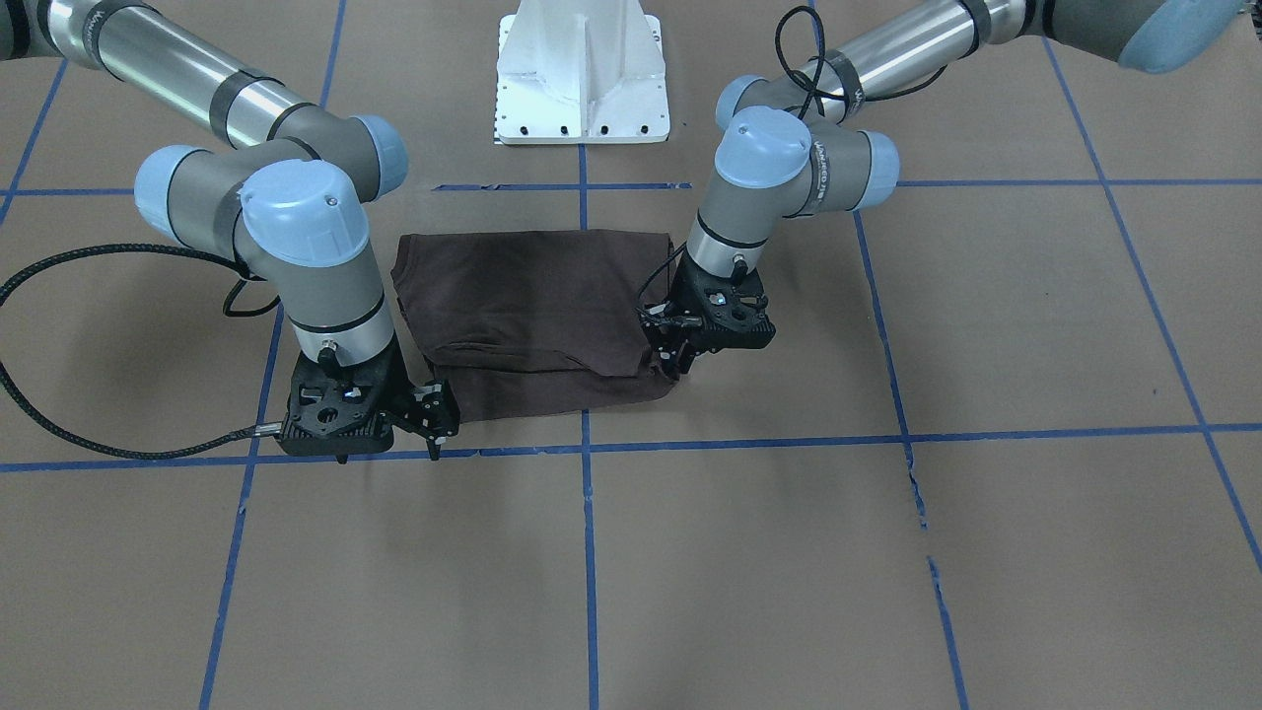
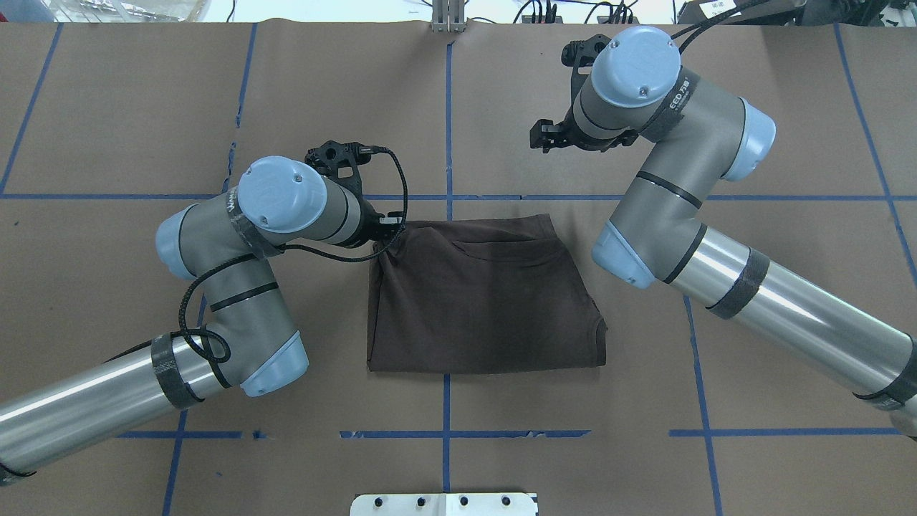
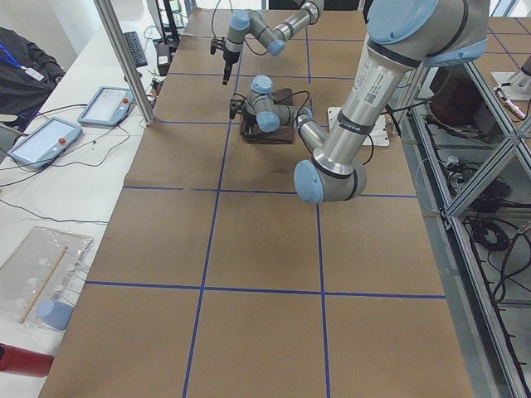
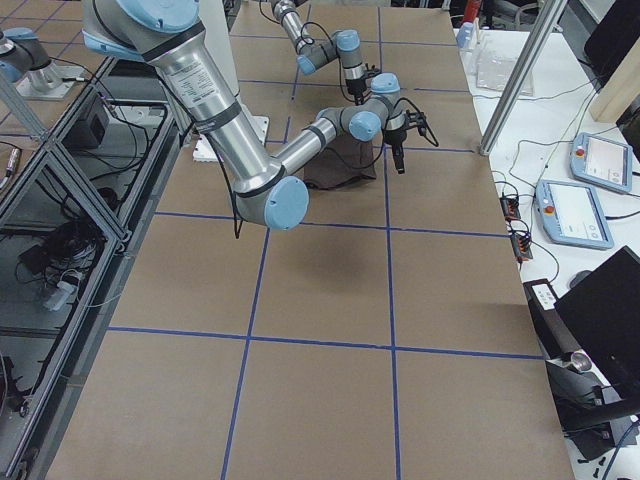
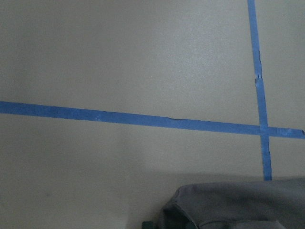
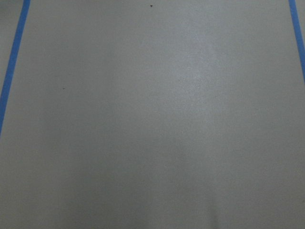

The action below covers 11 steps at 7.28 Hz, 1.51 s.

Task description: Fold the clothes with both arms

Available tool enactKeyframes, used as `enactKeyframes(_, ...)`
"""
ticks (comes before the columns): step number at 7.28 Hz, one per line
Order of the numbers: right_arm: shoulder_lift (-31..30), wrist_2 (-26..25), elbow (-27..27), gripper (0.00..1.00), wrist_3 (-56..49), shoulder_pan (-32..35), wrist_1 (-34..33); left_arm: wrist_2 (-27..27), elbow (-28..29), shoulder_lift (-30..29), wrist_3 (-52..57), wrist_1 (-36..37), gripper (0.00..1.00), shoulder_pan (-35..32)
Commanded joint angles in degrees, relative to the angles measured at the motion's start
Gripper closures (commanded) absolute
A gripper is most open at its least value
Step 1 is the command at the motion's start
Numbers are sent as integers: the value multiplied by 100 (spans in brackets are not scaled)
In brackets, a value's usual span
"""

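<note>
The dark brown T-shirt [image 2: 480, 294] lies folded into a rough rectangle at the table's middle, also seen in the front view [image 1: 532, 306]. My left gripper [image 2: 387, 228] is down at the shirt's far corner on my left side [image 1: 678, 367], and is closing on the cloth, which peaks up toward it. That corner shows at the bottom of the left wrist view [image 5: 238, 205]. My right gripper [image 2: 543, 136] hangs above the table beyond the shirt's far edge [image 1: 434, 434], apparently open and holding nothing. The right wrist view shows only bare paper.
Brown paper with blue tape lines [image 2: 448, 122] covers the table. The white pedestal [image 1: 582, 79] stands at the robot's side. Control tablets [image 3: 104, 104] lie on a side bench past the far edge. Metal framing and cables [image 4: 60, 240] run along the robot's side.
</note>
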Motion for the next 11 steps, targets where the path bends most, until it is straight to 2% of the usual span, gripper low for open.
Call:
enactKeyframes(1,-4,-1,8,0,0,0,0,9,20,55,6,-6,100,13)
enactKeyframes(4,-4,-10,8,0,9,0,0,18,81,73,103,-15,100,-188)
enactKeyframes(5,-4,-10,8,0,9,0,0,18,273,64,103,-49,100,-267)
enactKeyframes(6,-4,-10,8,0,9,0,0,-26,258,47,434,-241,100,-373)
enactKeyframes(7,-4,-10,8,0,0,0,0,-43,214,21,507,-243,55,-374)
enactKeyframes(8,-4,-10,8,0,9,0,0,-122,153,38,481,-243,28,-347)
enactKeyframes(9,-4,-10,8,0,9,0,0,-123,-39,90,385,-243,27,-191)
enactKeyframes(10,-4,-10,8,0,9,0,0,-123,-50,91,62,-252,31,-32)
enactKeyframes(11,-4,-10,8,0,9,9,0,-114,-59,91,-71,-252,45,100)
